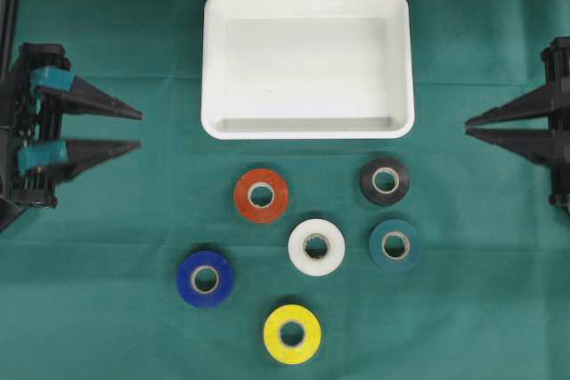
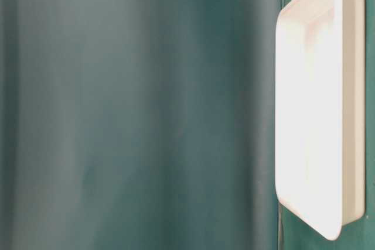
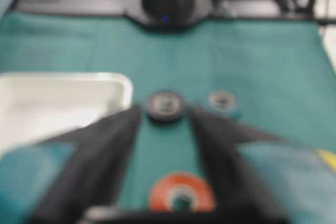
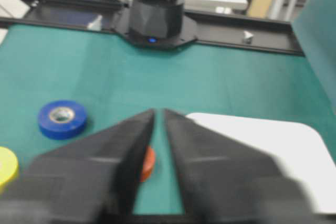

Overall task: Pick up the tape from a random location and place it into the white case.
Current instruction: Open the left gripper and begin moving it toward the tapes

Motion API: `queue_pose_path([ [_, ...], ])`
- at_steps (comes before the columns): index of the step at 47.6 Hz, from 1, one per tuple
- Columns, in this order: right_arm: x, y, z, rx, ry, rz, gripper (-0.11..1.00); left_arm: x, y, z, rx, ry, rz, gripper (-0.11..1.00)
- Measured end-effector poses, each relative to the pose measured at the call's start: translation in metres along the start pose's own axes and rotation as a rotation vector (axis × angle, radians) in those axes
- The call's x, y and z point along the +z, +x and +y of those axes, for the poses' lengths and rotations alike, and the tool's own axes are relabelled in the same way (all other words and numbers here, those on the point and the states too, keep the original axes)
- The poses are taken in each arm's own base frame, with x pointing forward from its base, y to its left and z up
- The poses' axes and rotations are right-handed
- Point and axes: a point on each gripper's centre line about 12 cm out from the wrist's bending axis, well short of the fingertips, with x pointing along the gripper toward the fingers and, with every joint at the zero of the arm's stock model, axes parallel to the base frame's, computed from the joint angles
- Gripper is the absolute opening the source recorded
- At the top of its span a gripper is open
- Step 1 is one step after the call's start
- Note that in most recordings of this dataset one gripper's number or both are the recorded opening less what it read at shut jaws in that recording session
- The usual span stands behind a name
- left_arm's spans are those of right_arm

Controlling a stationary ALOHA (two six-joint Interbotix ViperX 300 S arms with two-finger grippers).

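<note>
A: Where's the tape?
B: Six rolls loose on the worktop (image 1: 107, 327), near side of the white case (image 1: 307, 122), none inside.
A: End effectors?
B: Left end effector (image 1: 141, 129) partly open, right end effector (image 1: 467, 125) nearly closed, both empty, parked at the edges.

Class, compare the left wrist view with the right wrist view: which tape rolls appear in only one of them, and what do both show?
Only the left wrist view shows the black roll and the teal roll. Only the right wrist view shows the blue roll. Both show the orange roll, a sliver of the yellow roll, the white case, the green cloth and the opposite arm's base.
</note>
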Motion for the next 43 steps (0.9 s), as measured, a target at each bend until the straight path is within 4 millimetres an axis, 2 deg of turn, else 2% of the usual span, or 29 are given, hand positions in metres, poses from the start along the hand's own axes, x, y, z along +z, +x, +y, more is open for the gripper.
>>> queue_pose_path([
  [3, 0.001, 0.0, 0.0, 0.0, 0.008, -0.002, 0.56, 0.0, 0.0, 0.0, -0.002, 0.002, 0.002, 0.82],
  [6, 0.001, 0.0, 0.0, -0.001, 0.008, -0.002, 0.73, 0.0, 0.0, 0.0, 0.0, 0.005, 0.003, 0.94],
  [8, 0.0, 0.0, 0.0, 0.0, 0.006, 0.0, 0.83, -0.001, 0.0, 0.0, -0.002, 0.005, 0.006, 0.99],
  [11, 0.0, 0.001, 0.0, -0.001, 0.006, 0.003, 0.91, -0.002, 0.0, 0.0, -0.002, 0.005, 0.012, 0.99],
  [34, 0.0, 0.001, 0.0, -0.002, 0.009, 0.008, 0.92, -0.003, 0.0, 0.0, -0.002, 0.002, 0.021, 0.99],
  [43, -0.002, 0.001, 0.0, -0.002, 0.009, 0.02, 0.92, -0.005, -0.001, -0.011, -0.049, 0.003, 0.042, 0.99],
])
